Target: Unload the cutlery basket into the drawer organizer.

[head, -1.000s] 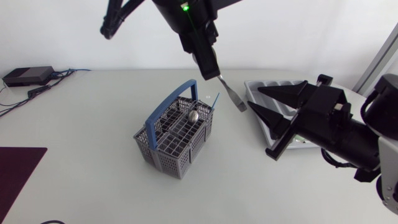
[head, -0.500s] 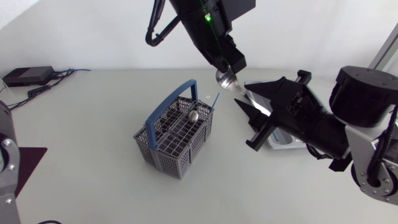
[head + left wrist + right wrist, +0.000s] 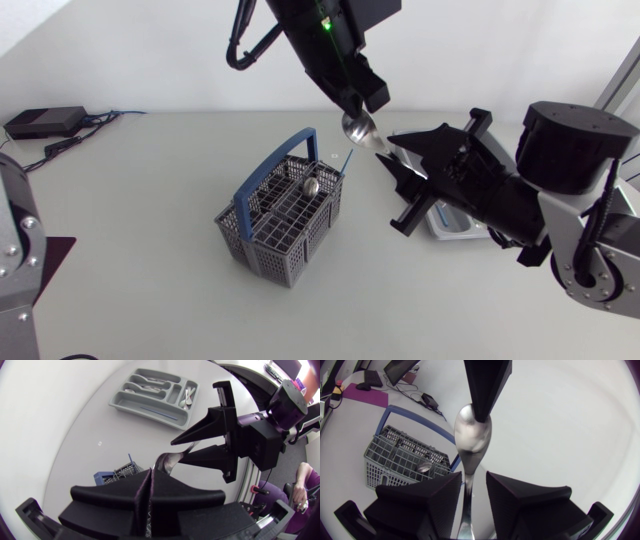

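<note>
Spoon [image 3: 471,440] of glossy steel, bowl pinched in left gripper [image 3: 361,110]

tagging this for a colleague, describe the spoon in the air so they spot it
Find the grey cutlery basket mid-table. Beside it, the left pincer grips a spoon by its bowl, handle inside the open right pincer. Unlike the spoon in the basket, it hangs in mid-air.

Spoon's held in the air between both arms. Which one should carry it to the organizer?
Probably right. The right gripper, jaws open, straddles the spoon handle, and the organizer lies beneath that arm. The left gripper only pinches the bowl.
</note>
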